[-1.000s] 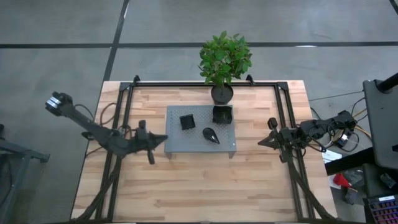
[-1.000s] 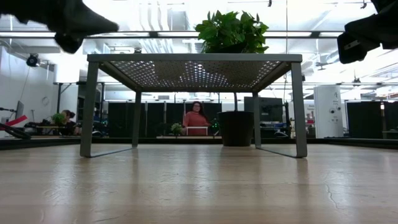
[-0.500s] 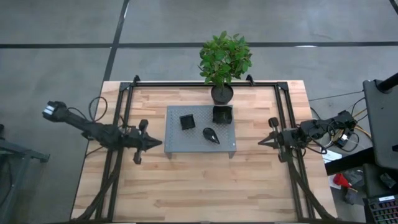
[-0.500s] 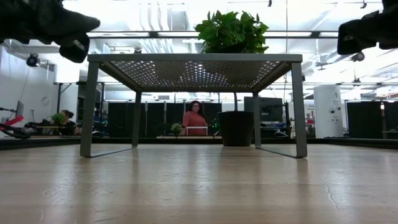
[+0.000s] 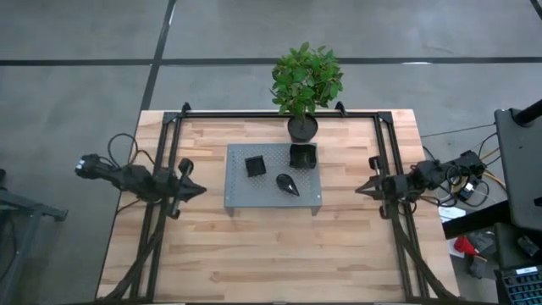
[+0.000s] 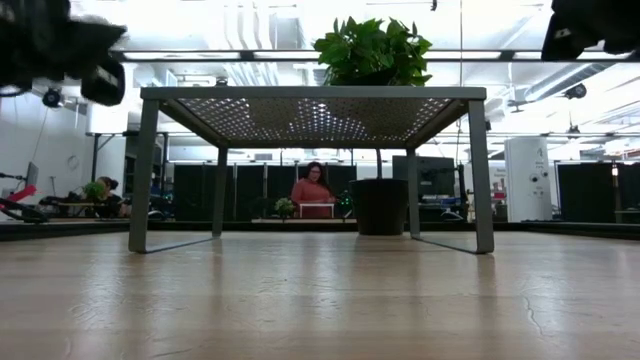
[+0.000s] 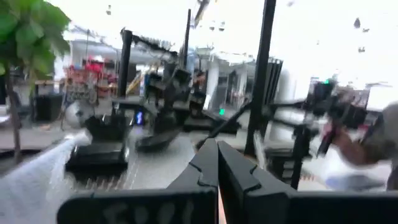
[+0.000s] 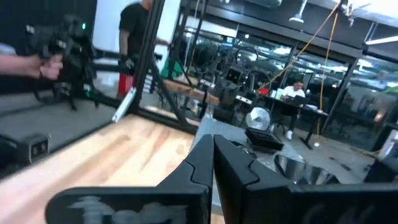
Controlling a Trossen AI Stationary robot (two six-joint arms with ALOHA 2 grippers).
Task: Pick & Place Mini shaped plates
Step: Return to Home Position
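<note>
Over the bare worktop [image 5: 279, 254], the left gripper [image 5: 195, 190] and right gripper [image 5: 359, 189] are hanging on either side of the grey platform [image 5: 241, 200], fingers clenched shut on nothing. On the platform are sitting the teardrop plate [image 5: 287, 184], then the square plate [image 5: 255, 165] and the rounded-square plate [image 5: 302, 156]. The potted plant [image 5: 303, 85] is standing just behind.

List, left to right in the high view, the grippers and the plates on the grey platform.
left gripper → small square plate → teardrop plate → right gripper. The larger square plate overlaps the teardrop plate sideways, so it is left out.
</note>
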